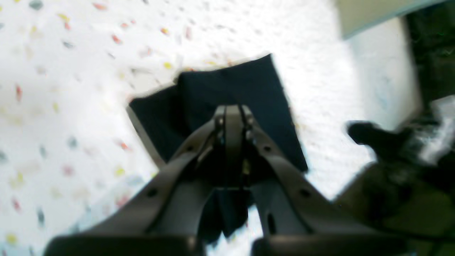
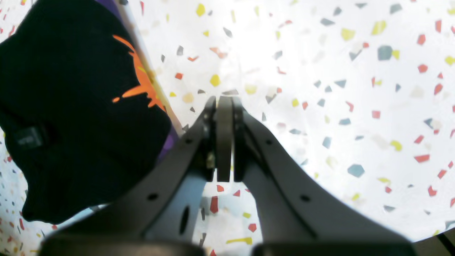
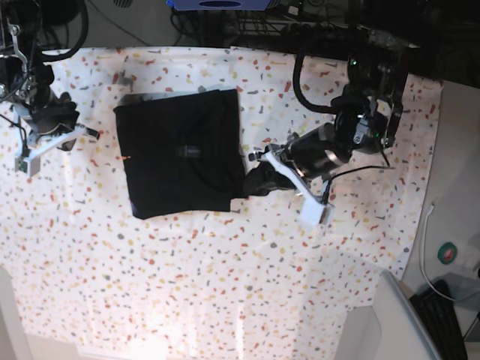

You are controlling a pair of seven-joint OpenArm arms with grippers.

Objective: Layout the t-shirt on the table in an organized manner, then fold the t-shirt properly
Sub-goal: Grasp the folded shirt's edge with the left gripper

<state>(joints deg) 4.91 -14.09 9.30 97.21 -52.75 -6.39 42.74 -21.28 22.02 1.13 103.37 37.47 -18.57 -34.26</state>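
Tool on our left arm hovers empty over the t-shirt's corner at four o'clock. We see the speckled tabletop filling the base view, with the black, folded t-shirt lying at its eleven o'clock. Our right tool sits pressed together, gripping nothing, hovering over bare tabletop at the shirt's nine o'clock.

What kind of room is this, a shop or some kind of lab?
Probably a robotics lab or test bench: two robot arms work over a speckled table with a black t-shirt laid out, and cables and equipment crowd the far edge.
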